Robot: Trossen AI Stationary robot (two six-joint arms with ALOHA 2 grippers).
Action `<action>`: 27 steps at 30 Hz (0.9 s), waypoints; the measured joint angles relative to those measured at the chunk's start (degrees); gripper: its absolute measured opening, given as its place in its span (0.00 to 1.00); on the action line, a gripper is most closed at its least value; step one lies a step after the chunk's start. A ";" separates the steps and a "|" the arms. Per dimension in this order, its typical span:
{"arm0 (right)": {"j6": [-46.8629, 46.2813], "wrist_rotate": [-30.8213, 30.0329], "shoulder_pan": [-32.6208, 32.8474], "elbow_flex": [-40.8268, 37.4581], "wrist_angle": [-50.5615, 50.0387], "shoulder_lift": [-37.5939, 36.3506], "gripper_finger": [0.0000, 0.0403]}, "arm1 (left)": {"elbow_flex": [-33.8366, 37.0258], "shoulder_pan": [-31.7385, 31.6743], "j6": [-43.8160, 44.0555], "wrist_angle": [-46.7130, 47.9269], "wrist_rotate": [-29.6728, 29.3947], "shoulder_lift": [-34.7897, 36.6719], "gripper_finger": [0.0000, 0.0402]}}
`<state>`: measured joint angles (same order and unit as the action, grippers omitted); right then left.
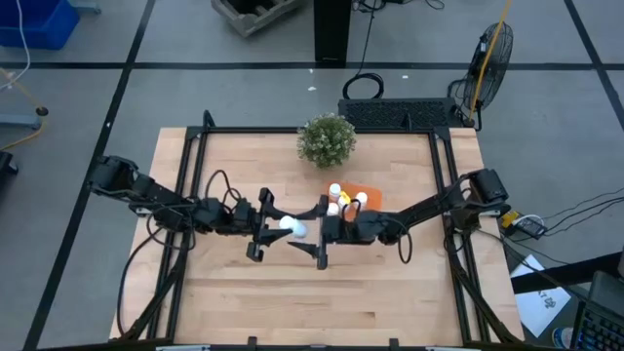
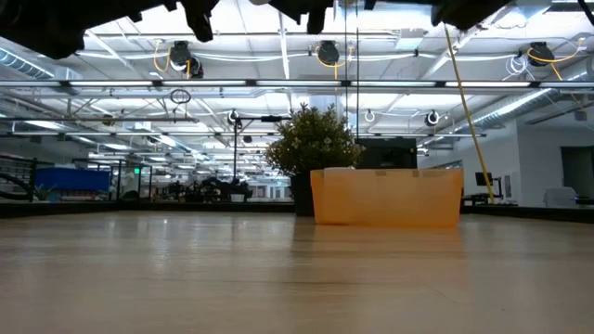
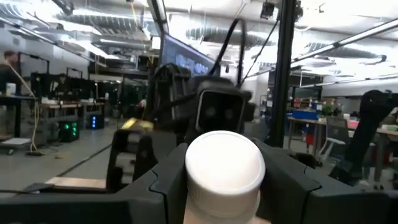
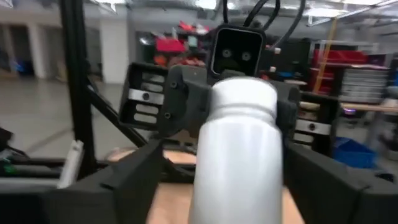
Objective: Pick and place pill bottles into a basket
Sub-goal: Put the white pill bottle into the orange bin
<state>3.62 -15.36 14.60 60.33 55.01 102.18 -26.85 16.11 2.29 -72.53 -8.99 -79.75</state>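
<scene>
Left claw (image 1: 283, 226) and right claw (image 1: 314, 230) meet nose to nose above the middle of the tabletop (image 1: 244, 292), with one pill bottle (image 1: 293, 228) lying sideways between them. In the left wrist view the bottle's round white cap (image 3: 225, 165) sits snug between the left claw's dark fingers (image 3: 155, 186), so the left claw is gripping the bottle at the cap end. In the right wrist view the bottle's body (image 4: 239, 155) fills the space between the right claw's fingers (image 4: 127, 177), which stand apart from its sides with gaps showing; the right claw is open around the bottle and not squeezing it.

From above, both dark arms reach inward from the tabletop's two sides. A bushy green plant (image 1: 326, 138) stands at the far edge of the tabletop. Just in front of it, and right behind the right claw, sits the orange basket (image 1: 369, 198), holding several white pill bottles (image 1: 334, 190). In the low view the basket (image 2: 385, 197) stands on the wood beside the plant (image 2: 314, 144), with the arms only dark shapes along the top.
</scene>
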 joint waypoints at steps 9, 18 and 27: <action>9.23 -14.97 4.59 -0.65 -15.69 -7.88 0.89 | 0.02 -1.78 0.92 5.76 0.11 -0.02 0.41; 11.16 -31.26 13.28 -10.71 -19.13 -21.32 0.85 | -1.39 -5.80 1.86 9.36 2.62 -0.31 0.42; 10.53 -37.41 15.51 -26.17 -7.24 -30.16 0.84 | -12.44 -12.50 -0.85 17.56 8.24 -9.13 0.42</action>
<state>14.15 -52.77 30.11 34.16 47.76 72.02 -39.29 3.61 1.44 -54.97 -0.74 -88.88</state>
